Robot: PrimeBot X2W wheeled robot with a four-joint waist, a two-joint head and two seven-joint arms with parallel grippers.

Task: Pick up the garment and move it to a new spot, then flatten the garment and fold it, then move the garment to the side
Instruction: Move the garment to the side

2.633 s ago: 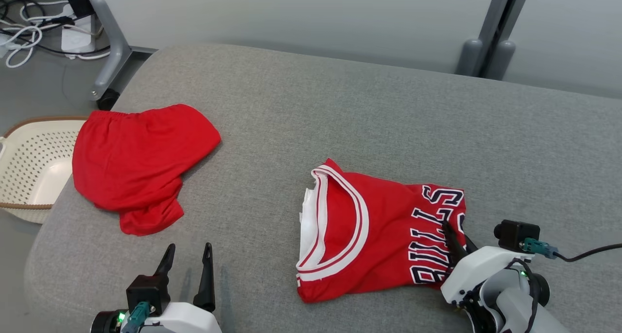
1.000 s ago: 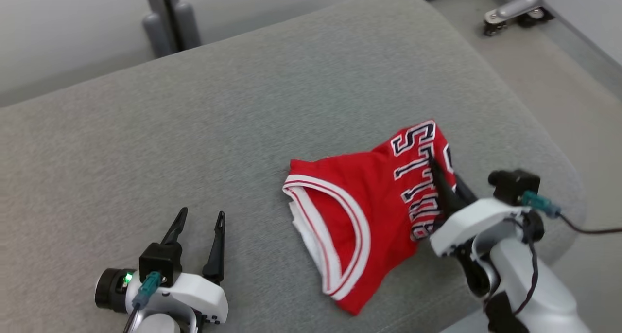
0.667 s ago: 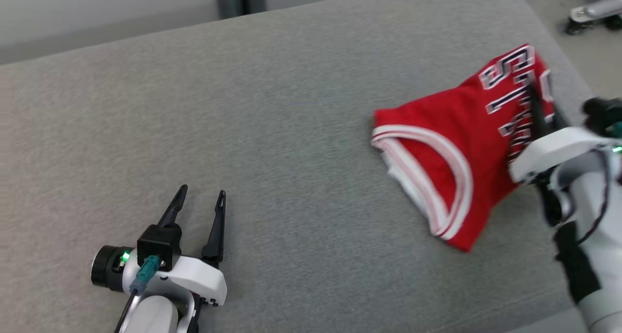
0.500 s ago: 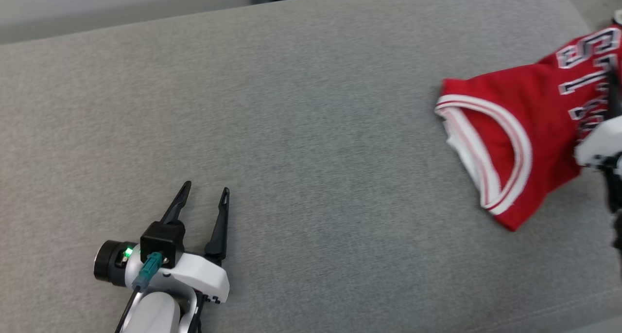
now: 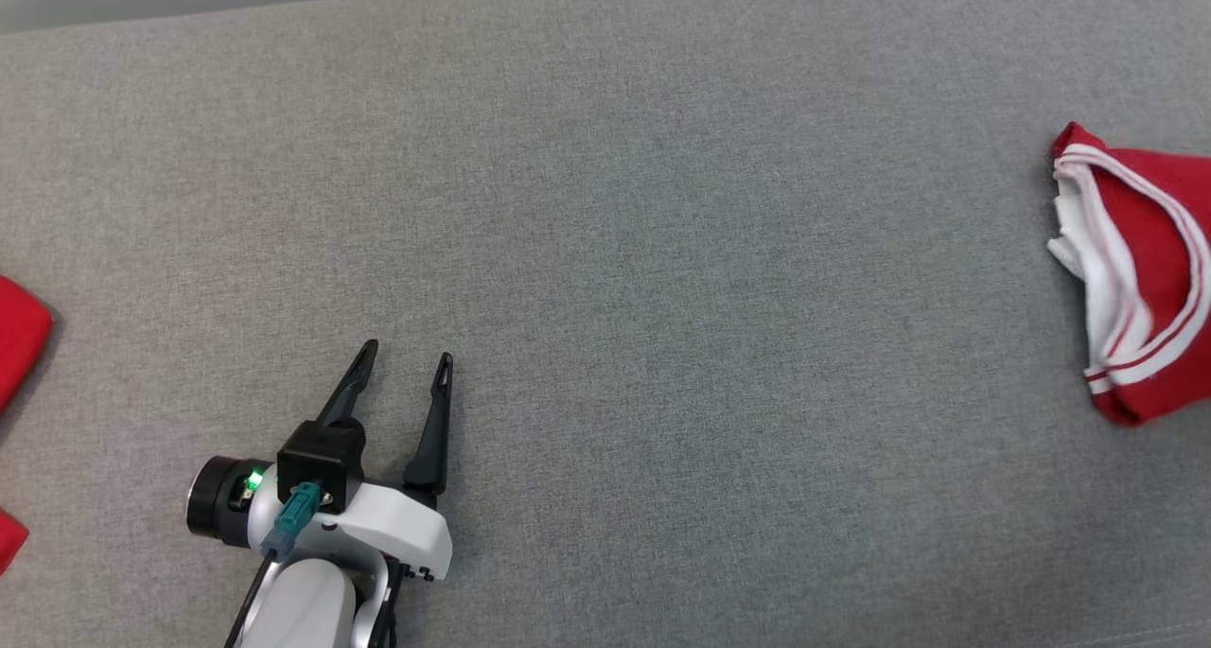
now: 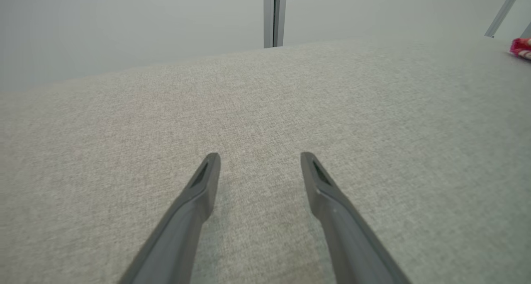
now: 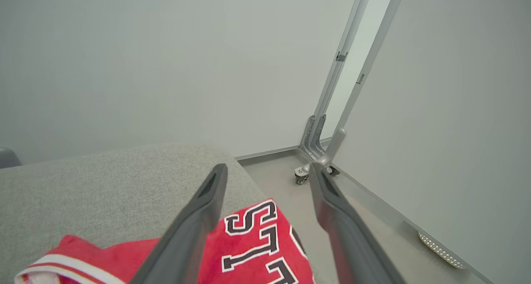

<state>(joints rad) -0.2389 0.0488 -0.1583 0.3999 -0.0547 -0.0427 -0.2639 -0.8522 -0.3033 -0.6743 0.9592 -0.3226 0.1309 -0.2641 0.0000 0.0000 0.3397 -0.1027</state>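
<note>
the jersey (image 5: 1159, 251) lies at the couch's (image 5: 662, 251) right edge; it looks soft, light and limp, likely best pinched through both layers at a hem. left pincer (image 5: 407, 351) and right pincer (image 7: 267, 166) stand open, empty.

I count 2 grippers: the left gripper (image 5: 407, 351) at the lower left of the head view and the right gripper (image 7: 267, 166) at the bottom of its wrist view, with 2 dark fingers (image 6: 195, 205) each, 4 in all. I see 1 lettered jersey (image 5: 1154, 241) at the right edge, 2 patches of plain red cloth (image 5: 19, 336) at the left edge, and 1 grey cushion (image 5: 662, 251) spanning the frame.
</note>
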